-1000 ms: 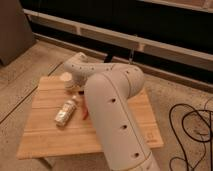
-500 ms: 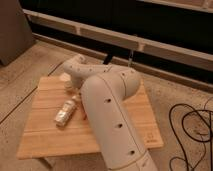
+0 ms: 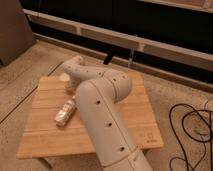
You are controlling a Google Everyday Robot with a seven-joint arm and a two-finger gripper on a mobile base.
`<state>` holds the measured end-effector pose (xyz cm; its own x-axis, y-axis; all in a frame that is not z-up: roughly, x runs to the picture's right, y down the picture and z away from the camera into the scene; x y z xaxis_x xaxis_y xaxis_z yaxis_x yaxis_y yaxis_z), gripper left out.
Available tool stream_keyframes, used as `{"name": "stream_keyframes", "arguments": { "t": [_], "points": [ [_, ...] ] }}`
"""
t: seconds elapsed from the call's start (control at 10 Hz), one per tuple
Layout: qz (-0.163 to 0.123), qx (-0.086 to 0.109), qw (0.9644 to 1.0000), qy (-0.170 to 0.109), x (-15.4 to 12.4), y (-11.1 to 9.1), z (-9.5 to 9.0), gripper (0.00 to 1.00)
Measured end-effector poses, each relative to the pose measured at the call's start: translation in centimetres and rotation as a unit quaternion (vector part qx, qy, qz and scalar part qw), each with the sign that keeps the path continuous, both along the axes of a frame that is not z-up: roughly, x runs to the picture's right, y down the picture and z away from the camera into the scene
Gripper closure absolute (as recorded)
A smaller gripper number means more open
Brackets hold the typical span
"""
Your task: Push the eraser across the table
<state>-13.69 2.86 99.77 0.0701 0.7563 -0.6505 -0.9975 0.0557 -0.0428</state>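
Observation:
The low table with a light bamboo-plank top fills the middle of the camera view. My white arm reaches from the bottom right over the table and bends back to the far left. My gripper is at the arm's end, low over the far left part of the tabletop, mostly hidden by the wrist. I cannot see the eraser; the arm covers the middle of the table.
A small plastic bottle lies on its side on the left half of the table, just left of my arm. Black cables lie on the floor at the right. A dark wall with a pale ledge runs behind the table.
My arm has moved lower, and the small pale object at the far left is still partly visible. The reddish spot beside the bottle is now hidden by the arm.

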Motion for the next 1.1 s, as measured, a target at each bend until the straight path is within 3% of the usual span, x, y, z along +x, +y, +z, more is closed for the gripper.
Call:
{"name": "stream_keyframes", "arguments": {
  "t": [0.2, 0.3, 0.6, 1.1],
  "points": [
    [0.012, 0.021, 0.9995, 0.023, 2.6, -2.3, 1.3, 1.0],
    [0.004, 0.05, 0.9985, 0.022, 3.1, -4.3, 2.3, 1.0],
    [-0.017, 0.121, 0.9922, -0.028, 0.1, -8.2, 4.3, 1.0],
    [-0.013, 0.14, 0.9873, -0.074, -1.9, -8.2, 5.3, 1.0]
  ]
}}
